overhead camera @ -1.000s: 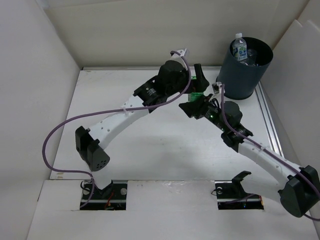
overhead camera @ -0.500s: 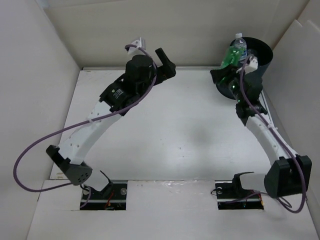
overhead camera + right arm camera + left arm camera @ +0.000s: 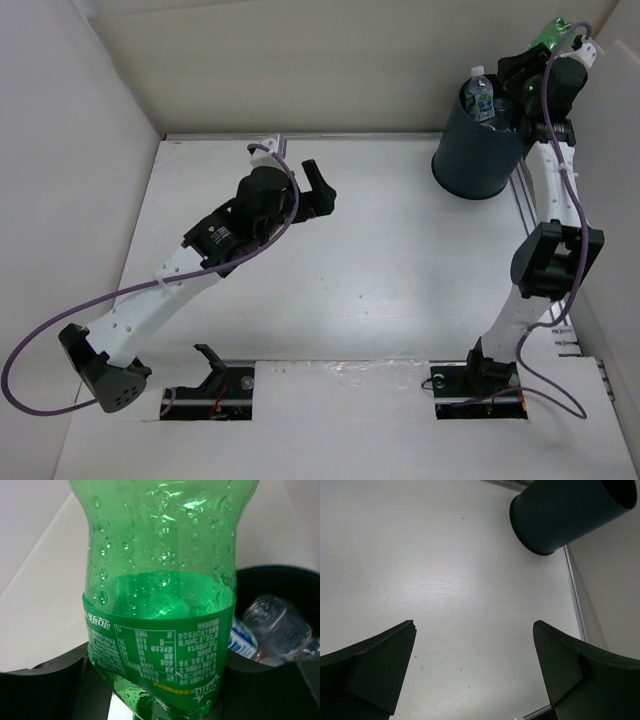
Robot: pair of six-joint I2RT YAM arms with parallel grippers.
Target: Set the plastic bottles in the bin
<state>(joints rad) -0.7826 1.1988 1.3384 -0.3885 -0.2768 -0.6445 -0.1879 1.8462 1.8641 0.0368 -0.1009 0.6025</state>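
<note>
While right gripper (image 3: pixel 540 52) clamped green bottle (image 3: pixel 160 605) above bin (image 3: pixel 478 150) rim, we judged centring, release next; left gripper (image 3: pixel 475 675) gaped wide, empty.

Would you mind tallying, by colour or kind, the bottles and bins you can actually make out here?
Green bottle: 1
Clear bottle, white-capped: 1 countable; any others are too hidden to count
Bin: 1
Total: 3 countable
</note>
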